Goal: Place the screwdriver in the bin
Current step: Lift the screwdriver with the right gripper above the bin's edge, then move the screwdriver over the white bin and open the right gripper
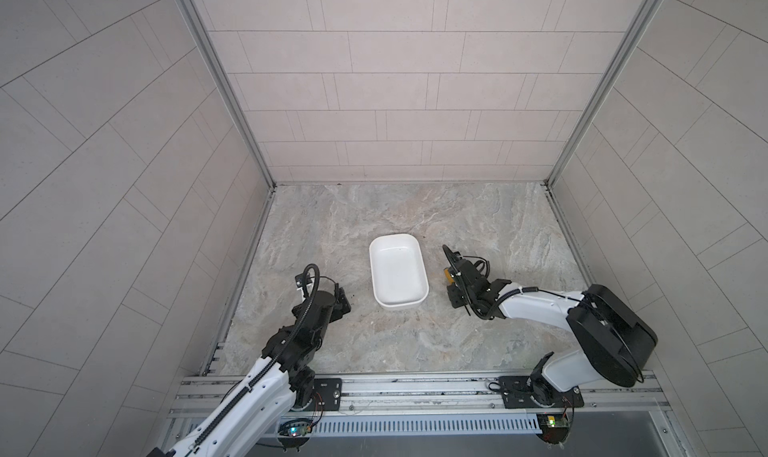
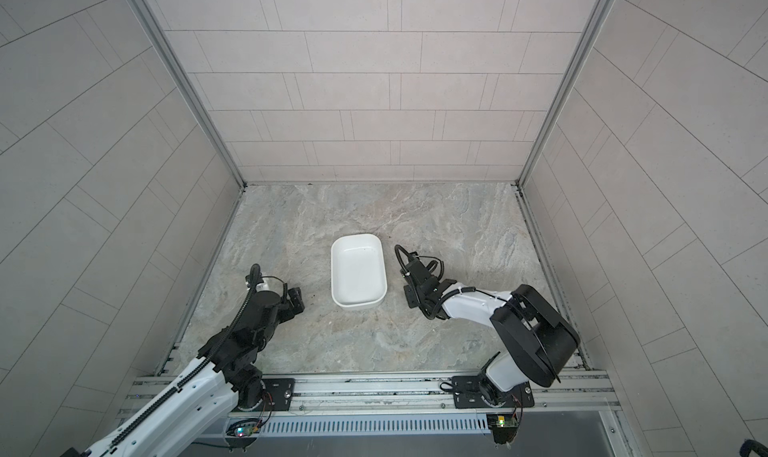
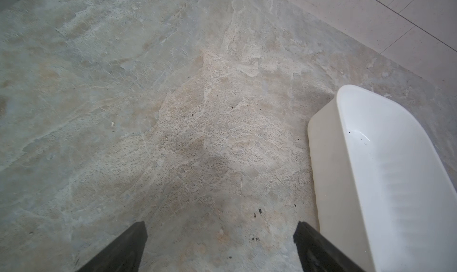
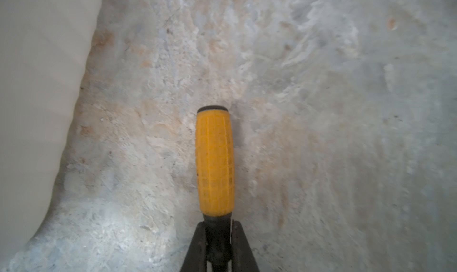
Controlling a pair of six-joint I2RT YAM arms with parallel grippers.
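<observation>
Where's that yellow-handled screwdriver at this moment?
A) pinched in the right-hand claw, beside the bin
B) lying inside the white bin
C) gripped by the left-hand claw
A: in the right wrist view the right gripper is closed on the black collar of the screwdriver, while the bin lies empty.

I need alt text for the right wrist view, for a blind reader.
The right gripper is shut on the black collar of a small yellow-handled screwdriver over a grey stone-look table. The blurred wall of a white plastic bin is close beside it.
</observation>
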